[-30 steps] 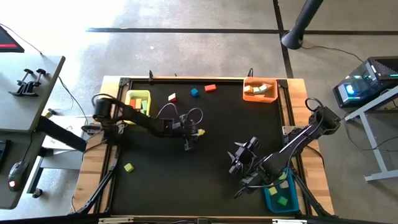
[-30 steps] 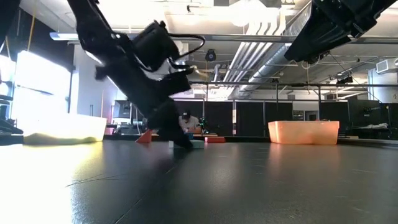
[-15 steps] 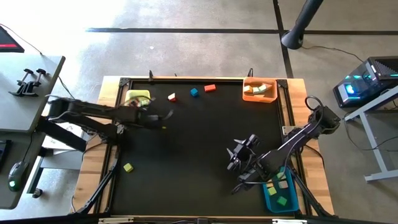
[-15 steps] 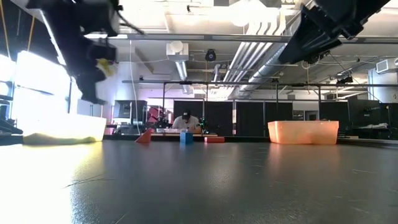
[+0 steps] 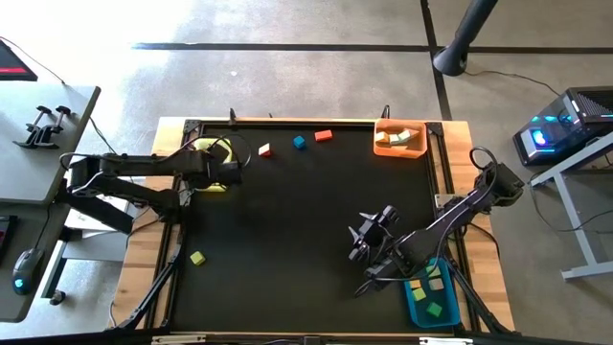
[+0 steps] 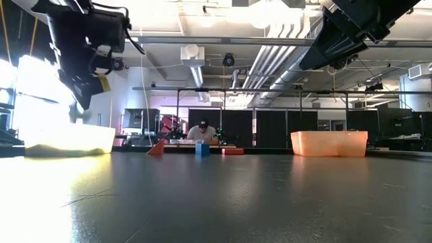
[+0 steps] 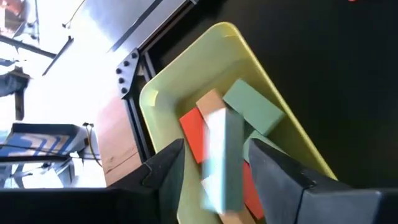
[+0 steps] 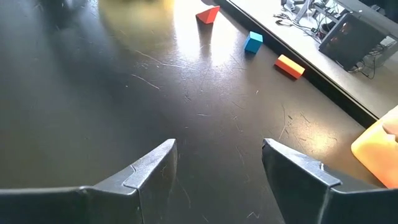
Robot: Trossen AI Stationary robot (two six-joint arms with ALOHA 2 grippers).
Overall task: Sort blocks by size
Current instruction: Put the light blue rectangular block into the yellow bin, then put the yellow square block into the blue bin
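My left gripper (image 5: 228, 170) hangs open over the yellow bin (image 5: 213, 151) at the table's far left. In the left wrist view a pale, blurred block (image 7: 221, 158) shows between the two fingers above the bin (image 7: 273, 87), with a narrow gap on each side. Red, tan and green blocks (image 7: 252, 109) lie in that bin. My right gripper (image 5: 369, 240) is open and empty above the mat at the right, near the blue bin (image 5: 431, 297). Loose blocks lie on the mat: a white-red one (image 5: 265, 149), a blue one (image 5: 300, 142), a red one (image 5: 324, 135) and a yellow-green one (image 5: 198, 257).
An orange bin (image 5: 400, 139) with several blocks stands at the far right corner; the blue bin also holds several. The right wrist view shows the red wedge (image 8: 208, 14), blue block (image 8: 253, 42) and orange bar (image 8: 290, 66) near the far edge. The mat's middle is bare.
My left gripper has risen from the mat's middle and swung toward the table's far left, carrying a pale green block to above the yellow bin. The block now shows blurred between the fingers. My right gripper has stayed nearly still.
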